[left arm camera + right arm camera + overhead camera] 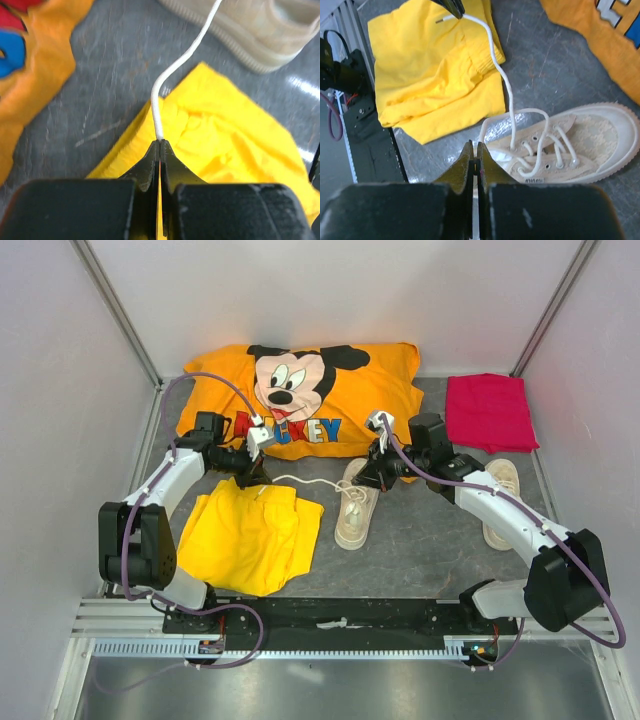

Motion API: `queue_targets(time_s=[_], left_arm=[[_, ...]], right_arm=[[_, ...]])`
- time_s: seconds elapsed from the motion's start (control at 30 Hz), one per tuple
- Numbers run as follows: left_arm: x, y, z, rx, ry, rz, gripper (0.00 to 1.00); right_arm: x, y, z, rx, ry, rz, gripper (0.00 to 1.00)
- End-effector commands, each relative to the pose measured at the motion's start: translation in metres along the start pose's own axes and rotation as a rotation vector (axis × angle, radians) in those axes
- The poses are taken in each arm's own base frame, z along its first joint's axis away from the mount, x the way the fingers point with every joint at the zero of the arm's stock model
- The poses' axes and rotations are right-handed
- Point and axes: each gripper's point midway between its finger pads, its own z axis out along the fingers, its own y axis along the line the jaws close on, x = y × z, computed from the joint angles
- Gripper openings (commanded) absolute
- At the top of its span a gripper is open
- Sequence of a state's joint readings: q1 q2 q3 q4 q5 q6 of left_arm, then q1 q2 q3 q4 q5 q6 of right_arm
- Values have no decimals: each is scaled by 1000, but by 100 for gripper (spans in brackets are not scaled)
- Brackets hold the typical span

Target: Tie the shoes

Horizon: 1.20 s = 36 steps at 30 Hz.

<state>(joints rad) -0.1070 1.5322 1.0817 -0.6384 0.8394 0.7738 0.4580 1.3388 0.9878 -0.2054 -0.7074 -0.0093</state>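
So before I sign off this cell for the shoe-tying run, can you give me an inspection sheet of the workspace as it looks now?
Surface: grey table, scuffed.
Job's things: one sneaker mid-table, untied, with one lace drawn out leftward; second sneaker at right, partly behind the right arm.
Clutter: yellow shorts, orange cartoon shirt, red cloth.
Grippers: left end effector shut on the lace end over the shorts; right end effector shut, apparently pinching a lace at the sneaker.
Cables: purple cables loop along both arms.
Surroundings: pale walls on three sides.

High rear overview; close wrist views
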Motion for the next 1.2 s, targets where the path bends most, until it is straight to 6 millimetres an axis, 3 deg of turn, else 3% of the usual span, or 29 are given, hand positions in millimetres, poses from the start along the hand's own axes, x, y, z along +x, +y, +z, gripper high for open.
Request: queue_targets(time_s=[0.0,0.23,0.4,0.47,0.53,0.57,0.73,0.83,0.9,0.93,0.97,1.03,1.17], left_arm=[[29,-7,-8,6,97,169,2],[26,-28,-3,82,26,228,2],[25,-49,10,165,27,402,1],[18,-58,14,202,2,429,8],[-3,-59,12,213,-62,436,29],[-14,-55,12,204,-87,440,34],[-76,-28,14,145,-220,327,45],[-100,-16,31,106,-229,310,45],[-103,-21,52,150,-218,216,45],[-116,-16,57,136,-239,213,45],[-113,-20,73,165,-220,168,45],[-122,-25,86,190,-225,102,45],[-112,-22,110,218,-171,-37,41]], right_arm=[[19,3,-11,-23,60,2,0],[50,-26,-9,73,155,34,0],[53,-42,-7,147,171,26,0],[52,-43,-7,149,162,25,0],[52,-44,-7,158,160,32,0],[53,-45,-7,164,162,35,0],[61,-42,-11,165,172,30,0],[61,-40,-13,162,169,26,0],[61,-40,-12,157,164,29,0],[59,-41,-11,159,155,27,0],[59,-41,-10,161,154,24,0],[54,-43,-9,164,144,16,0],[49,-46,-8,174,124,1,0]])
